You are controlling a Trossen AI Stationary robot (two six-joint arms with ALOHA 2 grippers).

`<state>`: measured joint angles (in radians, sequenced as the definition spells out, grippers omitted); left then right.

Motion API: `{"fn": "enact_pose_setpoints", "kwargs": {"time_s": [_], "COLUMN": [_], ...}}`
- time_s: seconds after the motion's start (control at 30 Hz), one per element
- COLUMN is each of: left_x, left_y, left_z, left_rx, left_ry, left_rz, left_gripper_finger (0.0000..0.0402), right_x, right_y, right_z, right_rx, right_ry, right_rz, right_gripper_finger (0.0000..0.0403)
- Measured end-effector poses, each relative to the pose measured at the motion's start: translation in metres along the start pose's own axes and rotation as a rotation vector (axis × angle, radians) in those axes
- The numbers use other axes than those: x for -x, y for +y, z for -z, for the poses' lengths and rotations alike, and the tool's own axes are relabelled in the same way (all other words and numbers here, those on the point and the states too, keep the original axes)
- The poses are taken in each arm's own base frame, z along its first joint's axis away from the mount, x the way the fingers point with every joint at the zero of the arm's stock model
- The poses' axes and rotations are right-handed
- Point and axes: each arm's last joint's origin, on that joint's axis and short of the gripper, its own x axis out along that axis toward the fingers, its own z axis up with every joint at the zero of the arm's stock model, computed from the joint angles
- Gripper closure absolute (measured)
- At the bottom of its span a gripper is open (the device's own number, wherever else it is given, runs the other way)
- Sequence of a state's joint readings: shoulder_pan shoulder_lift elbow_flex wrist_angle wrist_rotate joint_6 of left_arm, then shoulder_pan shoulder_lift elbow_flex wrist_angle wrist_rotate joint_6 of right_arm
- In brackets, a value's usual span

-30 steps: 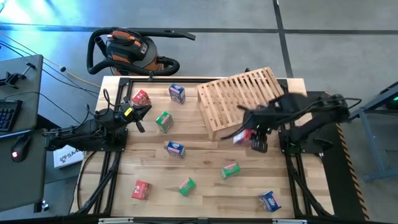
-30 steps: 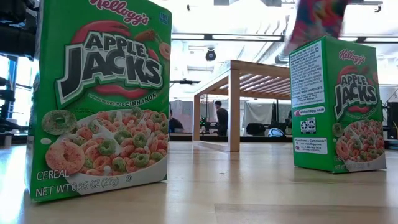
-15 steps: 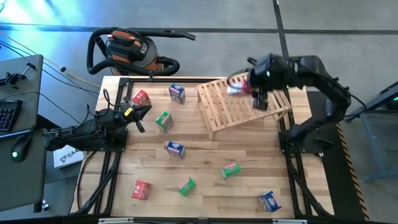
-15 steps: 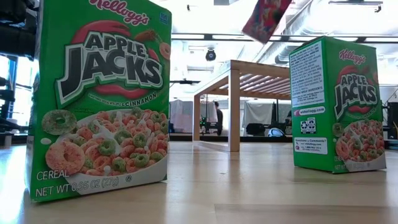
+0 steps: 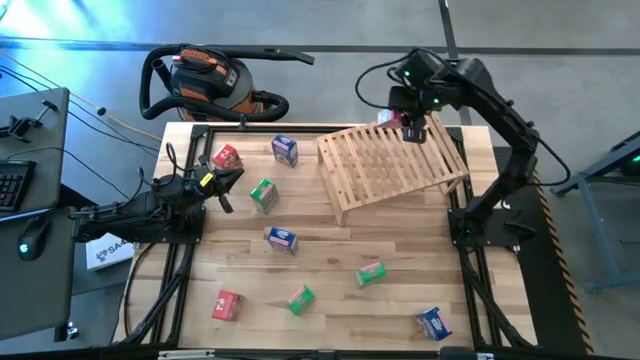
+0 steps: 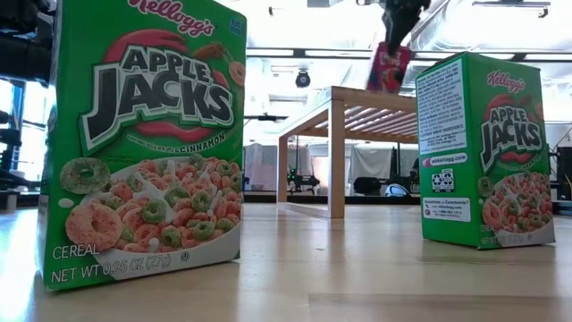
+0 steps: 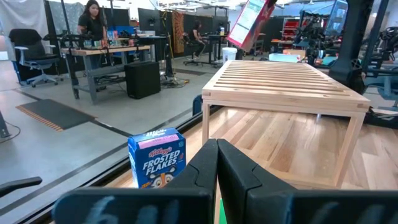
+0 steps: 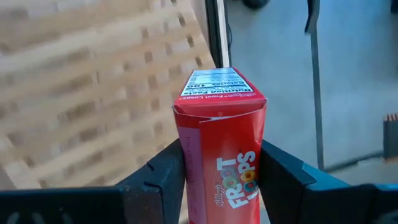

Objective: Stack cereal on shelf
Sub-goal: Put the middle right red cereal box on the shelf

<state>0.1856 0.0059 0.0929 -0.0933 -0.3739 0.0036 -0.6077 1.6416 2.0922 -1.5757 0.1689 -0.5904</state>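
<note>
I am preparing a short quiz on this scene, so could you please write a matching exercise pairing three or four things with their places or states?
Things:
1. right tool
2. left tool
3. shelf
4. Frosted Flakes box

States or places:
a. standing on the table near its far edge
b. shut on the red Froot Loops box above the shelf's far corner
c. shut, empty, at the table's left side
d. slatted top tilted, bare of boxes

Pairs: 1-b, 2-c, 3-d, 4-a
</note>
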Motion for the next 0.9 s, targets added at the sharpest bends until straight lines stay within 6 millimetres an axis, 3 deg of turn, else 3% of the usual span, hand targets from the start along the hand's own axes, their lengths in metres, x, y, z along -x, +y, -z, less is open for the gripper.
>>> {"fn": "enact_pose_setpoints", "kwargs": {"time_s": [0.9], "left_x": [0.0], "left_y": [0.0], "left_z": [0.0], "left_rx": [0.0], "left_ry": [0.0], "left_rz": [0.0], "left_gripper_finger": [0.0401], "right_x": [-0.036], "right_y": [0.005], "right_z": [-0.025], "right_rx": [-0.019], "right_ry": [0.088], "right_rz": [-0.025], "right_gripper_finger": [0.0249]}}
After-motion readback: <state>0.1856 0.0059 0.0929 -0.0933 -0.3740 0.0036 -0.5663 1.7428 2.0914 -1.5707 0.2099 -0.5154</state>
